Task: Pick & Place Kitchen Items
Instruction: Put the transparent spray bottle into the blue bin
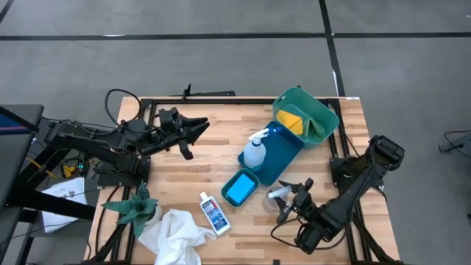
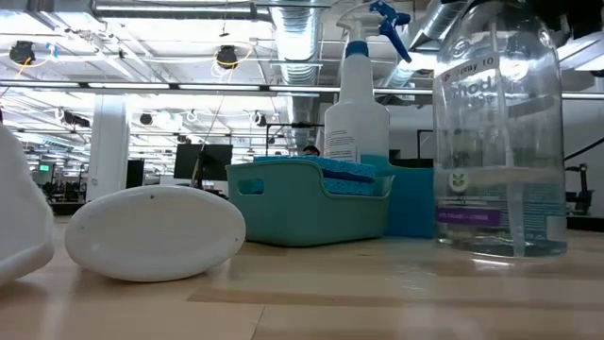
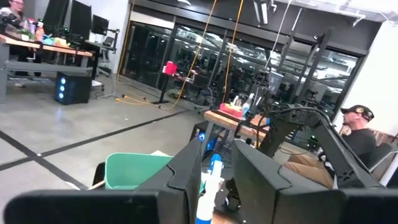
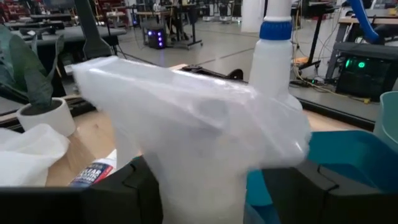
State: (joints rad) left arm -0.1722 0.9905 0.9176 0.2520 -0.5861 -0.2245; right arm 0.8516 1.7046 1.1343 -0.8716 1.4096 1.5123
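High view: right gripper [image 1: 288, 200] at the table's right front, fingers spread around the clear plastic bottle [image 1: 280, 194], which stands beside the small teal tray [image 1: 240, 188] holding a blue sponge [image 1: 237, 192]. White spray bottle [image 1: 254, 152] on the blue mat [image 1: 280, 151]; yellow pad [image 1: 290, 119] in the green bin [image 1: 309, 110]; small blue-labelled bottle [image 1: 213, 213] lying flat next to the white cloth [image 1: 173, 234]. Left gripper [image 1: 193, 131] raised at the left, nothing between its fingers.

Low view: clear plastic bottle [image 2: 500, 132] upright on the wood, spray bottle [image 2: 363, 99] behind the teal tray [image 2: 311, 203]; right gripper partly shown at the top right edge.

Left wrist view: own fingers [image 3: 186, 174] slightly apart, empty; green bin [image 3: 134, 171] beyond.

Right wrist view: clear bottle's trigger head [image 4: 193, 124] between the parted fingers [image 4: 314, 186]; contact with the fingers not discernible.
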